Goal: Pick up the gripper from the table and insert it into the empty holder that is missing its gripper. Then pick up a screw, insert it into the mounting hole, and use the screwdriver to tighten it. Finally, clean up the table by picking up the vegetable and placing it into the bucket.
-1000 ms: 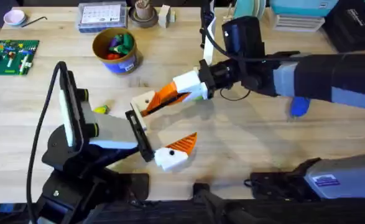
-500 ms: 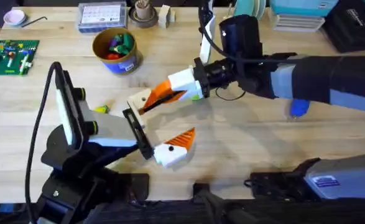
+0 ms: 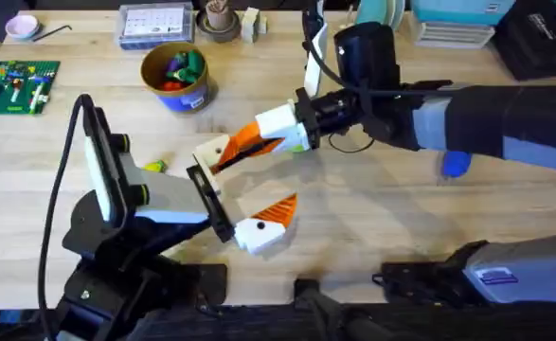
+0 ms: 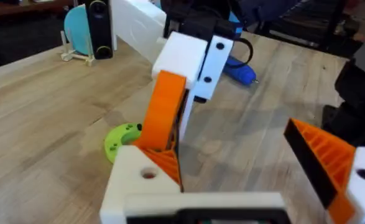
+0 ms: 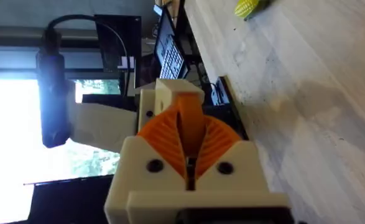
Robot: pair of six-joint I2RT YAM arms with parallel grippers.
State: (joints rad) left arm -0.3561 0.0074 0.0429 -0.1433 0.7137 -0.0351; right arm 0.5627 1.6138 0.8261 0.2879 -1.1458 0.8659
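Nearest the bases: left gripper [image 3: 240, 192] spread wide, pinching nothing. One finger, white with an orange tip [image 3: 270, 222], lies low over the table [image 3: 382, 218]. The other finger is the holder [image 3: 211, 152], plain white, mounting hole open on its face in the left wrist view.

Just beyond: the gripper [image 3: 231, 160], an orange ribbed wedge, nose touching the holder. Not clearly seated; cannot tell how deep it sits. Pinched between the pads of the right gripper [image 3: 249, 145], pressed together on it, confirmed in the right wrist view with the wedge centred between both orange pads.

Change over the last second: right gripper shifted a little up and left, left arm nudged too, then almost no motion in the last half second. Probably means the wedge has met the holder and insertion is under way, stalled or pushing slowly. Step one unfinished.

Further out: the vegetable [image 3: 152, 167] on the table left of the holder, untouched. The screwdriver [image 3: 456, 163] lying under the right arm, untouched. Green disc [image 4: 122, 139] beside the holder.

Farthest: the bucket [image 3: 175, 78] near the back edge, toy pieces inside. Screw and cleanup steps not started.
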